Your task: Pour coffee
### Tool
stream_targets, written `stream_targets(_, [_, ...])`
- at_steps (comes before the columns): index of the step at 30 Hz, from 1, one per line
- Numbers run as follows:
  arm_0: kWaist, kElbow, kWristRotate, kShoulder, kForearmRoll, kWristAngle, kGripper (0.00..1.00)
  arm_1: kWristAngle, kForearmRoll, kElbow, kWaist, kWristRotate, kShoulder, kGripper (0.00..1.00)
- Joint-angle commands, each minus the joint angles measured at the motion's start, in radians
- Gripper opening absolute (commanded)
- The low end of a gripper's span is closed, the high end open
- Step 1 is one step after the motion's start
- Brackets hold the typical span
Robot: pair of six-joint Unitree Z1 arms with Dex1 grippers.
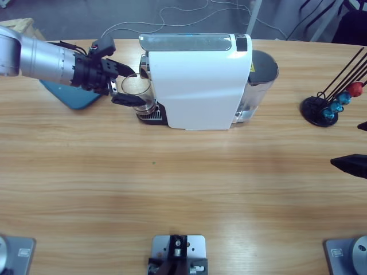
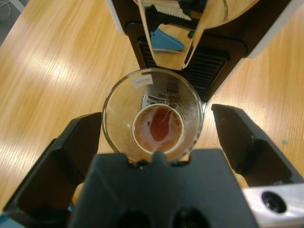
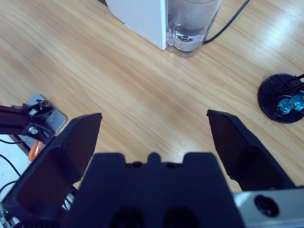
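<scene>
The coffee (image 2: 159, 127) lies as a thin reddish-brown pool at the bottom of a clear glass tumbler (image 2: 153, 114), which stands upright on the drip grille at the front of the white coffee machine (image 1: 198, 83), under its spout. The left gripper (image 1: 127, 86) reaches in from the upper left of the surface (image 1: 172, 189); its jaws stand wide, one on either side of the tumbler, with a gap showing between each jaw and the glass in the left wrist view, so nothing is clamped. A blue pad (image 1: 71, 94) lies under that arm, beside the machine. Behind the machine sits its clear water tank (image 3: 192, 21) with a black cable running off. The right gripper (image 3: 154, 130) hangs over bare wood well apart from the machine, jaws spread and empty. Near it, at the right edge, a black capsule stand (image 1: 321, 110) holds red and blue capsules (image 1: 344, 97).
</scene>
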Motion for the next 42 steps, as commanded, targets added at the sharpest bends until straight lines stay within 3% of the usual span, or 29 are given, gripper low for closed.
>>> stream_targets(1, [-0.018,-0.006,-0.004,0.063,-0.011,-0.001,0.953,0.000,-0.002,0.028,-0.008,0.004,0.030,1.000])
stream_targets(4, [-0.021,-0.016,0.002,0.072,-0.011,-0.004,0.708,-0.001,-0.002,0.028,-0.009,0.005,0.029,1.000])
stream_targets(7, [-0.021,-0.014,0.004,0.074,-0.011,-0.017,0.547,0.002,-0.002,0.029,-0.010,0.005,0.028,1.000])
stream_targets(8, [-0.021,-0.013,0.005,0.074,-0.011,-0.022,0.443,0.002,-0.002,0.030,-0.010,0.005,0.026,1.000])
stream_targets(9, [-0.021,-0.014,0.005,0.074,-0.011,-0.024,0.414,0.002,-0.003,0.030,-0.012,0.005,0.024,1.000])
stream_targets(10, [-0.021,-0.014,0.005,0.074,-0.011,-0.024,0.317,0.002,-0.003,0.030,-0.013,0.005,0.023,1.000])
stream_targets(12, [-0.020,-0.011,0.006,0.074,-0.011,-0.029,0.000,0.002,-0.002,0.030,-0.014,0.005,0.021,1.000])
stream_targets(21, [-0.016,0.024,0.009,0.047,-0.011,-0.033,0.000,0.002,0.001,0.030,-0.019,0.005,0.005,1.000])
stream_targets(26, [0.005,0.097,0.020,-0.057,-0.011,-0.015,0.000,0.003,0.001,0.028,-0.019,0.005,-0.002,1.000])
stream_targets(31, [0.098,0.169,0.011,-0.180,-0.011,-0.013,0.000,0.004,-0.002,0.025,-0.019,0.007,-0.001,1.000])
stream_targets(36, [0.280,0.210,-0.005,-0.245,-0.020,0.024,0.000,0.004,0.000,0.027,-0.019,0.014,-0.007,1.000])
stream_targets(42, [0.347,0.213,-0.166,-0.126,-0.206,0.192,0.000,0.002,-0.015,0.021,-0.019,0.014,0.027,1.000])
